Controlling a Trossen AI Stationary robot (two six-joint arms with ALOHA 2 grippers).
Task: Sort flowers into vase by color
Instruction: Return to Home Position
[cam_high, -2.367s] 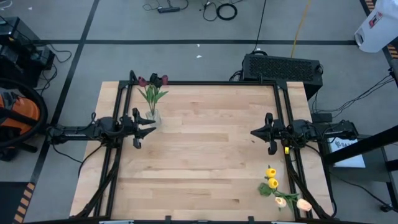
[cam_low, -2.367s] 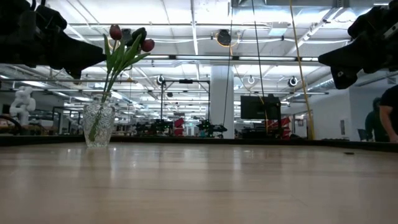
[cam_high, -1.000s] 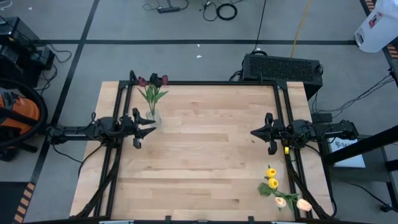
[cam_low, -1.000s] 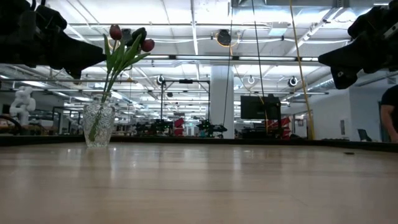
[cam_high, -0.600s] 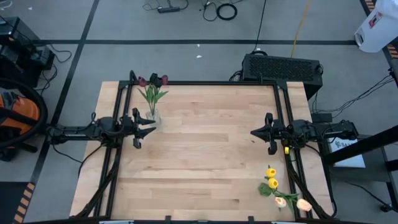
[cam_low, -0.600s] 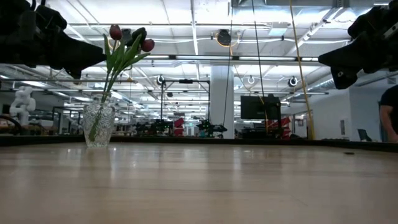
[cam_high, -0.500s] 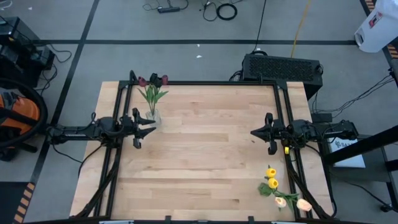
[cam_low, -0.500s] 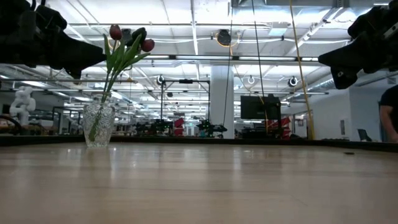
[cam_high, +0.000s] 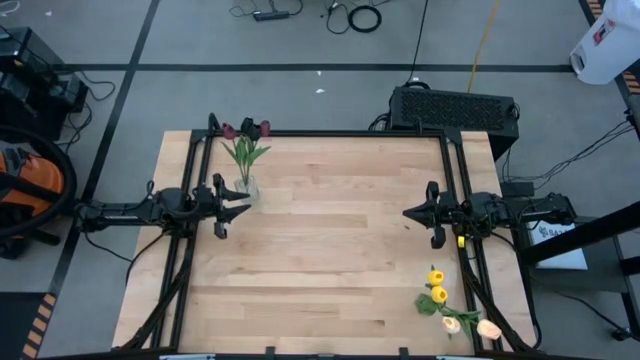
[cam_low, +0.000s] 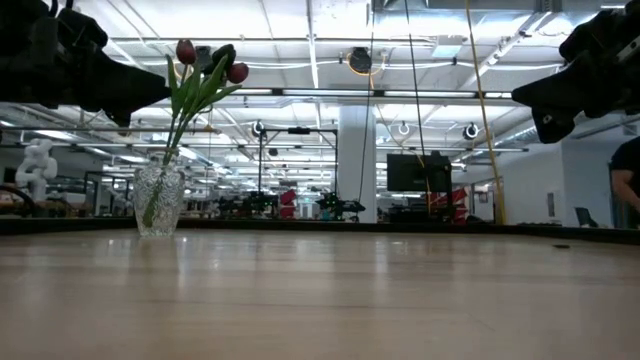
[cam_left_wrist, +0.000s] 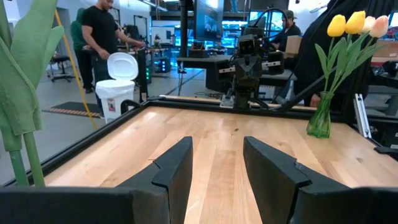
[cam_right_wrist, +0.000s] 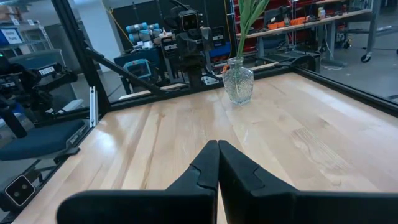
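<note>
Wooden table (cam_high: 330, 250), read from above. Left gripper (cam_high: 240, 207) at the 9 o'clock edge, raised above the wood, fingers spread apart with nothing between them. Right gripper (cam_high: 410, 213) at the 3 o'clock edge, also raised, fingers pressed together, empty. Clear vase (cam_low: 158, 200) upright at 10 o'clock, just beside the left gripper, holding dark red and near-black tulips (cam_low: 186, 50). Green vase (cam_left_wrist: 319, 121) at 5 o'clock near the corner, holding yellow and cream tulips (cam_left_wrist: 354, 22)

Ahead of the right hand (cam_right_wrist: 217, 145), the clear vase (cam_right_wrist: 239, 81) has stems (cam_right_wrist: 249, 22) that leave the picture, heads cut off. Just beside the left hand (cam_left_wrist: 217, 149) a leaf (cam_left_wrist: 28, 68) is cropped. From above we cannot make out the green vase (cam_left_wrist: 319, 121) under the yellow flowers (cam_high: 436, 285).
</note>
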